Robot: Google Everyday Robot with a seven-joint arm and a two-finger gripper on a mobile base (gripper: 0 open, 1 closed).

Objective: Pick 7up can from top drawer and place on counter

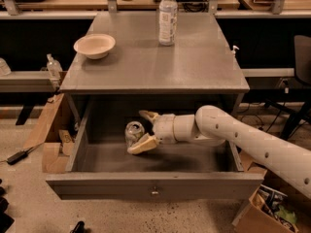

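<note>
The 7up can [132, 130] sits in the open top drawer [155, 184], left of centre, and looks tilted toward the camera. My gripper [136, 132] reaches into the drawer from the right on the white arm. It is open, with one finger [148, 115] behind the can and the other finger [143, 144] in front of it, so the can lies between them. I cannot tell whether they touch it. The grey counter [155, 64] lies above the drawer.
A clear plastic bottle [167, 17] stands at the counter's back and a white bowl [95, 45] at its back left. Cardboard boxes stand on the floor left [48, 135] and right [265, 212] of the cabinet. Wooden benches run behind it.
</note>
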